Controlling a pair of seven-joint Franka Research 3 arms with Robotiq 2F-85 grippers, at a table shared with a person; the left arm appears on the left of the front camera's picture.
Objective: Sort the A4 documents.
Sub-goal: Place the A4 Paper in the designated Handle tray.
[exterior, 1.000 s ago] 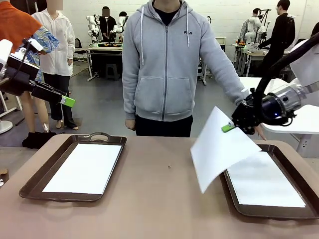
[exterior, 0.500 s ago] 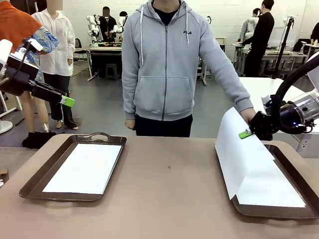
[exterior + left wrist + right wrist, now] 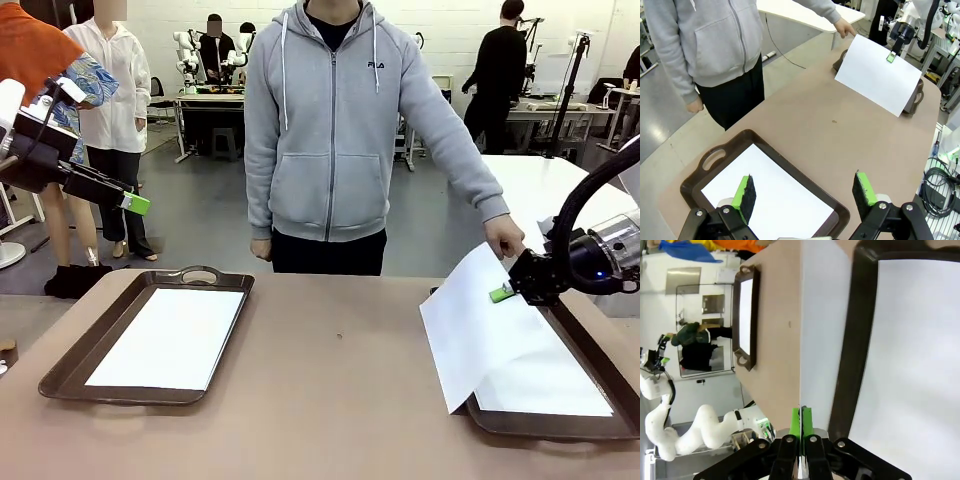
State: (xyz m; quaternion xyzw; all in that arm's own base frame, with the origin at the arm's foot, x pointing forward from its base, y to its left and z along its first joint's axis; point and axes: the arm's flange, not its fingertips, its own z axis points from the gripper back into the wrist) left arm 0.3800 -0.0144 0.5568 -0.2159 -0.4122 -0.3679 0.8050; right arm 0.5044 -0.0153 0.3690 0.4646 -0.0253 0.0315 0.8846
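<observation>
Starting at the table's left side, we note a dark brown tray [image 3: 70, 368] near the left edge with one white sheet [image 3: 170, 338] lying flat on its floor, square to the rim; that document looks already sorted. The left gripper [image 3: 805, 196] hovers above this tray, well clear of it, its green-padded fingers spread wide with nothing between them. In the front view the left arm sits high beyond the table's left edge.

The middle of the table [image 3: 330, 400] is bare.

Toward the right side, the right gripper [image 3: 502, 293] has its fingers pressed together on the right edge of the held sheet [image 3: 470, 335]. This document hangs tilted, its right edge lifted and its left edge down at the inner rim of the right tray [image 3: 560, 425], part of it overhanging the table beside the tray. The right wrist view shows the paper edge-on, pinched between the pads. The person's hand [image 3: 504, 238] is just beside the sheet's upper far corner; we cannot tell whether it touches. Another white sheet [image 3: 550, 375] already lies flat in the right tray.

Judgement: two documents are placed, one per tray; the third is in transit and not yet released. Remaining work appears to be laying it flat inside the right tray and opening the fingers.
</observation>
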